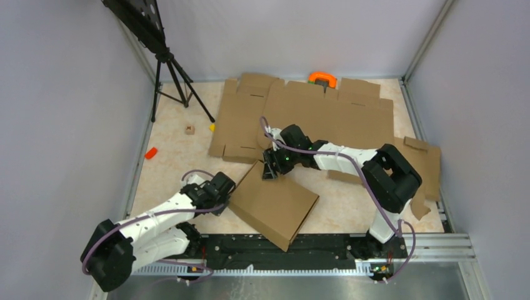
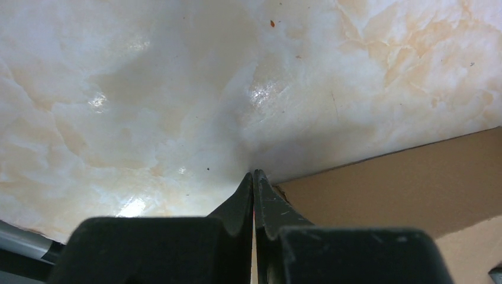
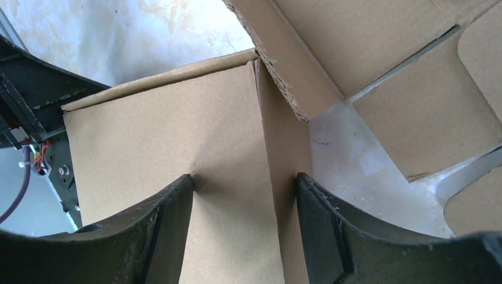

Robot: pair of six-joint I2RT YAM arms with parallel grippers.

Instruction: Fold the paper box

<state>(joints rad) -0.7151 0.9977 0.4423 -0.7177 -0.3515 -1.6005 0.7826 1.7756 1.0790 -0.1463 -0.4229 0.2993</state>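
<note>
The paper box [image 1: 275,203] is a shallow brown cardboard piece lying at an angle near the table's front middle, its top panel down flat. My left gripper [image 1: 226,199] is shut and empty at the box's left edge. In the left wrist view its fingertips [image 2: 254,175] meet on the table just beside a corner of the box [image 2: 414,183]. My right gripper [image 1: 270,172] is open over the box's far corner. In the right wrist view [image 3: 244,177] one finger presses on the top panel [image 3: 148,136] and the other stands outside the narrow side wall [image 3: 284,160].
Wide flat cardboard blanks [image 1: 325,112] cover the back of the table and show in the right wrist view [image 3: 379,47]. Another cardboard piece [image 1: 426,164] lies at the right edge. An orange tool [image 1: 322,78], a tripod [image 1: 172,75], a small wooden block [image 1: 190,130] and an orange bit [image 1: 150,152] stand around.
</note>
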